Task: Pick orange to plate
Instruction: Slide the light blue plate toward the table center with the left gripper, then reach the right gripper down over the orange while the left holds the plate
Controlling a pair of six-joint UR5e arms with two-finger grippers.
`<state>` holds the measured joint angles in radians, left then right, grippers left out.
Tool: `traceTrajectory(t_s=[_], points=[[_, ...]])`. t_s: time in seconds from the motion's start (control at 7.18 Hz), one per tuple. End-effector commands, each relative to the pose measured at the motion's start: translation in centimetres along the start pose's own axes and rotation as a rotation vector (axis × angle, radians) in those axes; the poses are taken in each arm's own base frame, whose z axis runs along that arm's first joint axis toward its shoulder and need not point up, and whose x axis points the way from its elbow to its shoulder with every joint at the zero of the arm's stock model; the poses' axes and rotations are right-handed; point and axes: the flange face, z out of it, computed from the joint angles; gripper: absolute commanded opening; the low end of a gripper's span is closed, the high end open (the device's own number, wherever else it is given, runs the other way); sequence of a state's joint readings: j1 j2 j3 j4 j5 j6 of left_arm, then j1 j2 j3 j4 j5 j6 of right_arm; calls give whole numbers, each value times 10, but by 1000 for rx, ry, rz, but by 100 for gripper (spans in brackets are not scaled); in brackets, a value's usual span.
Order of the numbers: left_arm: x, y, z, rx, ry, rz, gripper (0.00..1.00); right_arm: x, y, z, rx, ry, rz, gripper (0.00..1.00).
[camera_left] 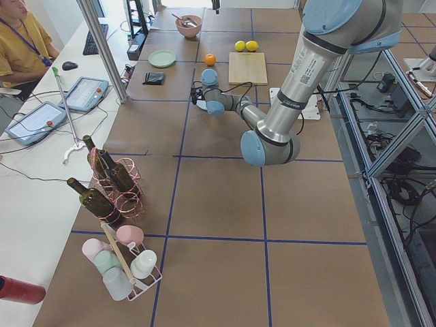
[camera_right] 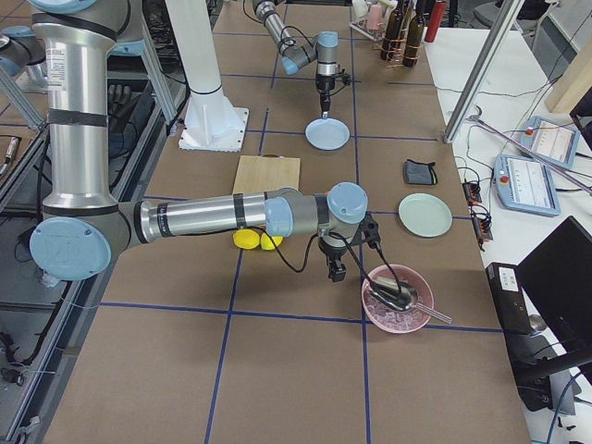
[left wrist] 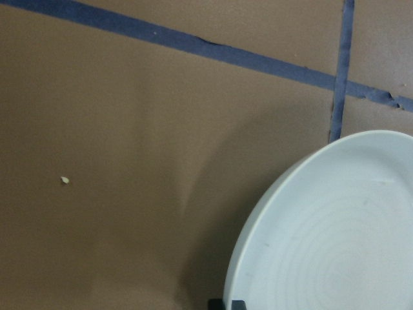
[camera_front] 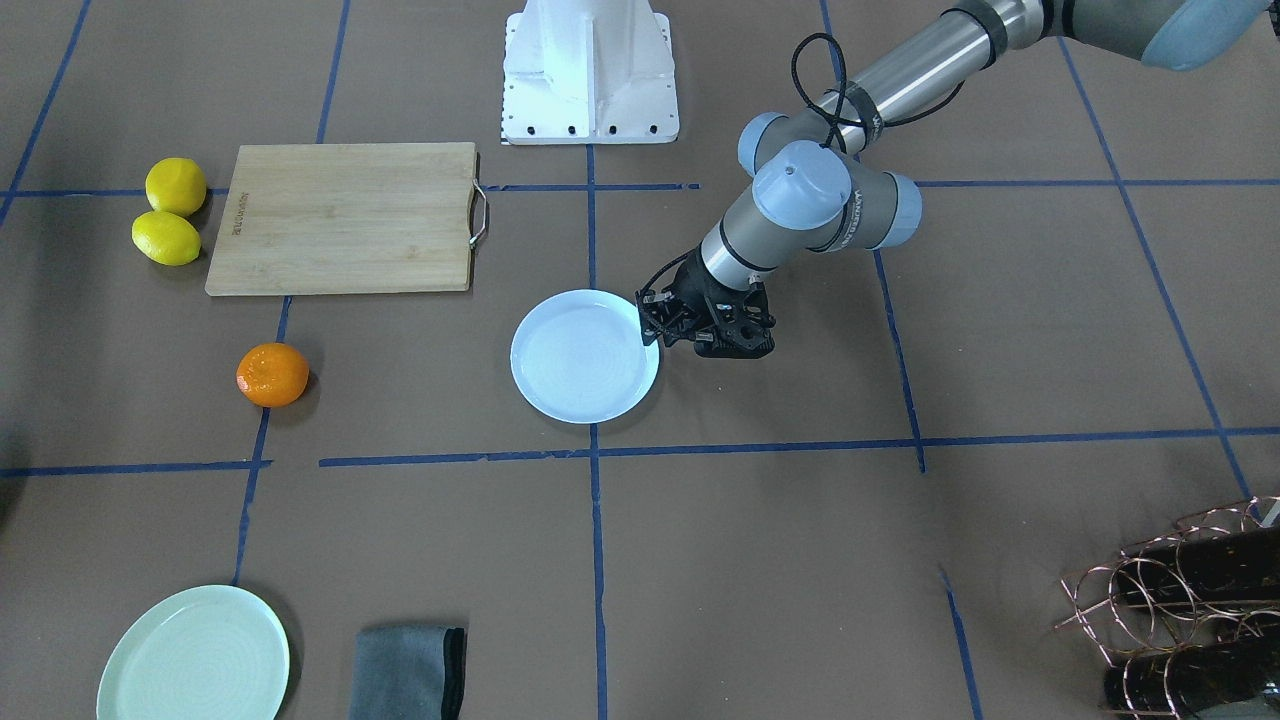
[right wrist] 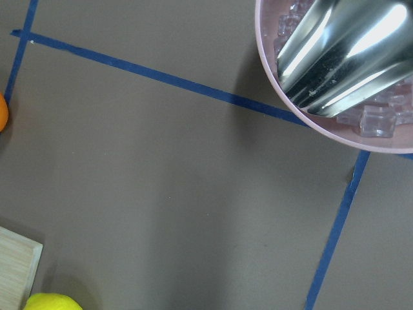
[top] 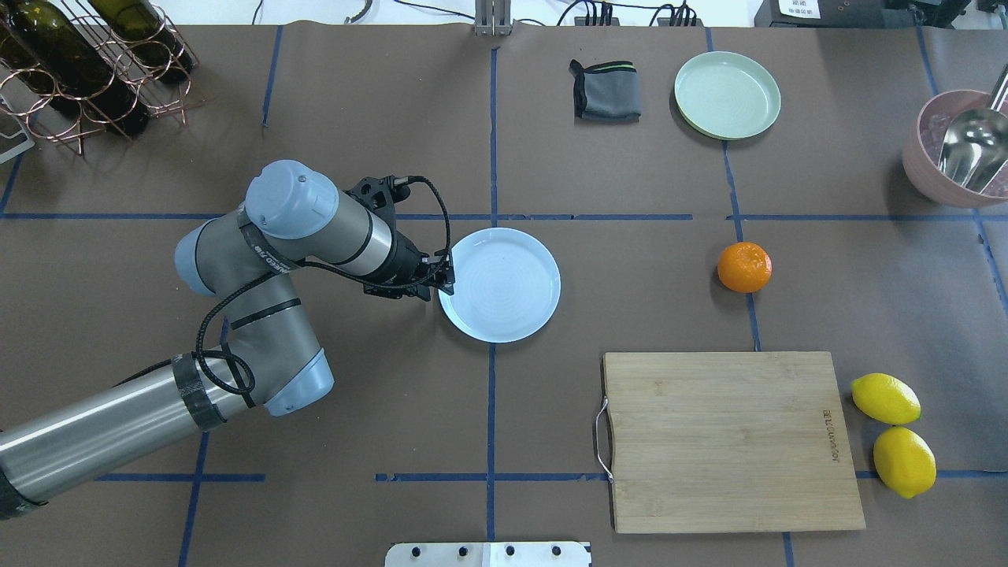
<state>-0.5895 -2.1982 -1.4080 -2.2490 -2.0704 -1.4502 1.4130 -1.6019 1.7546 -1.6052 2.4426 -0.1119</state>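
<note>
Beside the left claw (top: 443, 277), just to its right in the overhead view, lies the plate (top: 512, 319); the claw's tips sit at the plate's left rim, and they are slightly spread. Farther right of that claw, well apart from the plate, the orange (top: 744, 267) rests on the bare desk (top: 630, 276). Only the right-side view shows the right claw (camera_right: 337, 270), hanging just beside a pink bowl (camera_right: 372, 313) with two lemons (camera_right: 246, 240) near its other side; the claw is wide open.
</note>
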Motion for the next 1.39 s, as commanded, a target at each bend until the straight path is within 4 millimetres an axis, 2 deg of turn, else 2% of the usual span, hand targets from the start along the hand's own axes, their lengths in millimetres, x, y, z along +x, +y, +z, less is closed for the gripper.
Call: traceTrajectory(t_s=[0.0, 0.14, 0.28, 0.42, 0.56, 0.84, 0.98, 1.25], points=[[5, -7, -32, 30, 40, 6, 77, -41, -30, 8, 17, -7, -15, 100], [-13, -2, -43, 33, 39, 5, 78, -83, -49, 26, 50, -28, 10, 100], [-15, -3, -45, 35, 40, 3, 78, -142, -72, 51, 99, -38, 97, 100], [-14, -3, -45, 35, 41, 4, 79, -199, -86, 83, 166, -16, 191, 100], [-14, -2, -48, 38, 44, 4, 79, -242, -94, 106, 189, -14, 245, 100], [-14, -2, -49, 38, 44, 4, 80, -280, -90, 138, 215, 37, 221, 100], [-14, -2, -49, 38, 44, 3, 80, -301, -98, 146, 242, 47, 219, 100], [-14, -1, -49, 36, 44, -6, 80, -298, -95, 152, 229, 62, 227, 100]])
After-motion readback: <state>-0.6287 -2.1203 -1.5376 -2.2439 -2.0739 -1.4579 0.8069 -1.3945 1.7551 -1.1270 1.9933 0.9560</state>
